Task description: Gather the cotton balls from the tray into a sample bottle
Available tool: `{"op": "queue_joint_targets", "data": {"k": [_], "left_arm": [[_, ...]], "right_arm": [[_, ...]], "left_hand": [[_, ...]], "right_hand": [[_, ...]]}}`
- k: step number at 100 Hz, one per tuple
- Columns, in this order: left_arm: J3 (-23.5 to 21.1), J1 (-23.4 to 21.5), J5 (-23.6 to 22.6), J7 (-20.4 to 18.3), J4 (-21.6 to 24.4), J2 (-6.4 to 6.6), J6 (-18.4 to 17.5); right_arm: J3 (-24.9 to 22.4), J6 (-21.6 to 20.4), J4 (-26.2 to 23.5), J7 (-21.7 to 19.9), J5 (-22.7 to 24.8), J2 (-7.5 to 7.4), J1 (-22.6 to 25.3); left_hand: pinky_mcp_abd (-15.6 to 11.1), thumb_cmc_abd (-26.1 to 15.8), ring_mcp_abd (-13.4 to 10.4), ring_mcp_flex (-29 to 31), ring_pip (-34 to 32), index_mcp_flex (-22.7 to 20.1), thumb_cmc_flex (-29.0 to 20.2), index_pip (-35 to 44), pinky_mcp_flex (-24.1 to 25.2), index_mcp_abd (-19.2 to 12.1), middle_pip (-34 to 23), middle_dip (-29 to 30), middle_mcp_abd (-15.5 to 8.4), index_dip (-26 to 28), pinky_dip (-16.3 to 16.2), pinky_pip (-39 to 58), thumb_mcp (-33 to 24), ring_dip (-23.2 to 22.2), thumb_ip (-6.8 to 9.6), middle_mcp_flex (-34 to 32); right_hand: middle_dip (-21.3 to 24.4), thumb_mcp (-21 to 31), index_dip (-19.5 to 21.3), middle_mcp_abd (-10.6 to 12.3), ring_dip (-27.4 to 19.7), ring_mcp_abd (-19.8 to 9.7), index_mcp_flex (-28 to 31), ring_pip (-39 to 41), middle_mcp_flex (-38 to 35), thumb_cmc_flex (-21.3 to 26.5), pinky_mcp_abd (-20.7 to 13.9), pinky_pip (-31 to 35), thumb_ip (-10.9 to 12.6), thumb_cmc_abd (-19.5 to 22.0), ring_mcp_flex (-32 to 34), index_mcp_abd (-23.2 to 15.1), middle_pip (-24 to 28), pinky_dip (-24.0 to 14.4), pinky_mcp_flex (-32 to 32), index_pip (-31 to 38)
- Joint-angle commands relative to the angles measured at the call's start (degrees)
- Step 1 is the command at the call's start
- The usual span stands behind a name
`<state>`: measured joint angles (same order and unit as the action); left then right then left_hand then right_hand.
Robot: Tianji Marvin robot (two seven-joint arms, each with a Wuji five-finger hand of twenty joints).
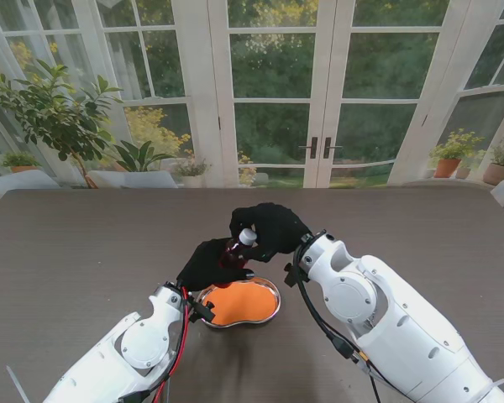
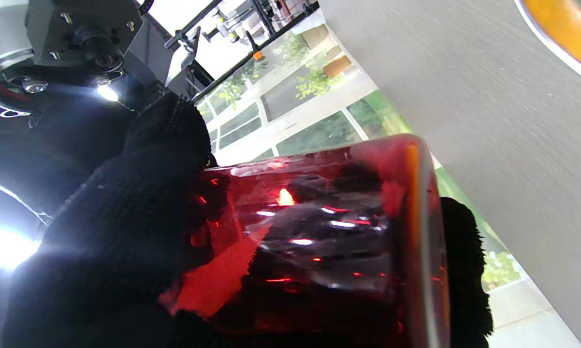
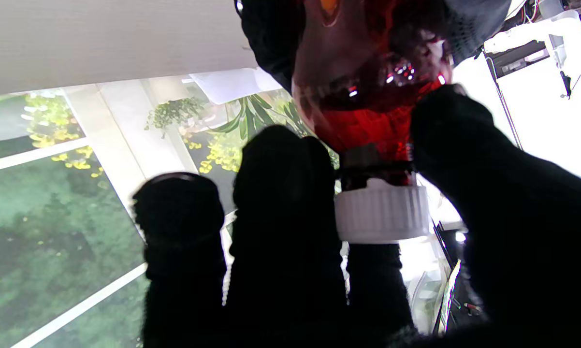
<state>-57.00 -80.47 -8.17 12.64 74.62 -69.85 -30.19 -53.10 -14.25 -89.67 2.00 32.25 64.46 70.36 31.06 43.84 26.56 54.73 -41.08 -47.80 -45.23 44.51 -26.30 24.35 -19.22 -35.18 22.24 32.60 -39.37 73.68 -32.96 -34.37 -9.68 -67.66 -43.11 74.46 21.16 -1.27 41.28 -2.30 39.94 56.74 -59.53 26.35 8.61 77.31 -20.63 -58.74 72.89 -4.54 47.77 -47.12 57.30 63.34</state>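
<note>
Red translucent sample bottle (image 1: 233,250) with white ribbed screw cap (image 1: 248,237) is held above the surface, just beyond the far rim of the kidney-shaped metal tray with orange lining (image 1: 273,290); long axis tilted, cap end up and toward the right robot hand (image 1: 273,228). Left robot hand (image 1: 208,264) is clamped around the bottle body; right robot hand has its fingers (image 3: 283,193) around the cap, not yet closed on it, so it is the nearer to the cap. Judgement: the cap is about to be gripped for turning. No cotton balls discernible in the tray; nothing obstructs; dark wooden surface (image 1: 84,243) lies around.
</note>
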Motion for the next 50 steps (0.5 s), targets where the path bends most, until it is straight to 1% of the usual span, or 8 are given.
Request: {"op": "queue_joint_targets", "data": {"k": [1,6,11,20,31,37,40,50], "left_arm": [[-0.12,-0.12,0.16,-0.85,0.33,-0.34,-0.13],[-0.17,-0.16,0.2,-0.84,0.37,-0.34,-0.1],[-0.2,-0.2,0.22,-0.87,0.41,-0.33,-0.07],[-0.23,-0.23,0.25,-0.89,0.45,-0.32,-0.06],[-0.32,-0.3,0.3,-0.81,0.52,-0.34,-0.04],[-0.37,-0.36,0.33,-0.79,0.58,-0.34,0.01],[-0.39,-0.4,0.37,-0.78,0.63,-0.35,0.07],[-0.42,-0.48,0.41,-0.68,0.73,-0.38,0.22]], "right_arm": [[0.35,0.05,0.62,-0.44,-0.2,0.54,0.02],[0.46,0.02,0.85,-0.22,-0.41,0.63,-0.05],[0.58,-0.03,1.09,0.05,-0.63,0.74,-0.11],[0.83,-0.19,1.58,0.67,-0.92,0.94,-0.23],[1.1,-0.93,2.22,0.32,-2.11,1.01,-0.51],[1.16,-0.98,2.26,-0.58,-2.95,0.92,-0.59],[1.2,-1.02,2.36,-0.8,-3.11,0.9,-0.64],[1.37,-1.32,2.83,-0.62,-3.31,0.97,-0.74]], "left_hand": [[-0.84,-13.72,2.08,-0.56,-1.0,-7.26,-9.03,3.6,2.48,-11.76,0.05,0.43,-3.95,0.94,-0.22,-0.19,-7.56,-0.77,0.53,-2.37],[-0.84,-13.76,2.1,-0.57,-1.0,-7.27,-9.04,3.57,2.48,-11.73,0.05,0.43,-3.98,0.9,-0.22,-0.19,-7.54,-0.77,0.53,-2.38],[-0.84,-13.74,2.06,-0.59,-1.0,-7.3,-9.06,3.58,2.48,-11.7,0.07,0.43,-3.96,0.9,-0.22,-0.19,-7.55,-0.77,0.53,-2.33],[-0.85,-13.77,2.12,-0.62,-1.0,-7.25,-9.0,3.59,2.48,-11.8,0.09,0.44,-3.9,0.91,-0.22,-0.19,-7.49,-0.78,0.51,-2.28],[-0.89,-13.88,2.11,-0.67,-1.01,-7.16,-9.01,3.52,2.58,-11.71,0.15,0.46,-3.86,0.88,-0.21,-0.24,-7.46,-0.79,0.52,-2.16],[-0.9,-13.97,2.05,-0.74,-1.02,-7.01,-9.04,3.48,2.63,-11.71,0.27,0.5,-3.61,0.89,-0.21,-0.26,-7.41,-0.8,0.51,-1.88],[-0.9,-13.98,2.09,-0.78,-1.02,-6.93,-9.01,3.42,2.65,-11.68,0.28,0.5,-3.59,0.88,-0.21,-0.28,-7.34,-0.81,0.48,-1.86],[-0.91,-14.29,2.03,-1.16,-0.92,-6.37,-8.84,2.66,2.91,-11.6,0.41,0.53,-3.64,0.37,-0.17,-0.42,-7.14,-0.81,0.42,-1.52]], "right_hand": [[-1.2,3.1,-2.33,0.5,1.52,-2.22,1.55,3.36,-2.82,4.61,-3.1,3.82,-0.68,0.24,2.8,0.44,0.51,0.95,2.75,5.85],[-1.48,2.97,-2.9,0.33,1.9,-2.65,2.05,4.76,-4.24,5.24,-3.41,4.28,-0.74,1.01,2.89,0.15,0.68,0.97,3.61,7.54],[-1.79,3.09,-3.41,0.43,2.45,-2.66,3.1,6.46,-5.68,5.94,-3.58,4.83,-0.22,2.37,2.89,0.16,0.91,0.94,4.46,8.74],[-2.2,3.54,-3.72,0.69,3.68,-3.37,5.6,9.92,-8.34,7.13,-4.2,6.91,1.04,5.14,2.9,-1.07,1.39,0.21,5.15,10.58],[-4.22,4.14,-3.75,0.99,5.21,-4.34,5.0,13.84,-8.86,7.09,-4.6,9.57,1.97,8.19,2.89,-1.72,2.52,-0.62,5.85,13.32],[-6.01,5.65,-3.51,1.09,6.33,-4.33,3.07,16.26,-8.77,6.71,-4.71,10.83,1.88,7.88,2.84,-1.25,3.48,-1.02,6.11,15.95],[-6.89,6.66,-3.66,1.24,6.93,-4.85,2.19,17.43,-8.66,6.61,-4.66,11.42,1.57,7.52,2.85,-1.34,3.85,-1.25,6.22,17.27],[-9.13,9.69,-5.13,1.63,9.61,-5.95,0.28,22.07,-9.1,6.94,-5.55,13.81,0.64,6.18,2.84,-2.08,4.94,-2.25,6.81,21.63]]}}
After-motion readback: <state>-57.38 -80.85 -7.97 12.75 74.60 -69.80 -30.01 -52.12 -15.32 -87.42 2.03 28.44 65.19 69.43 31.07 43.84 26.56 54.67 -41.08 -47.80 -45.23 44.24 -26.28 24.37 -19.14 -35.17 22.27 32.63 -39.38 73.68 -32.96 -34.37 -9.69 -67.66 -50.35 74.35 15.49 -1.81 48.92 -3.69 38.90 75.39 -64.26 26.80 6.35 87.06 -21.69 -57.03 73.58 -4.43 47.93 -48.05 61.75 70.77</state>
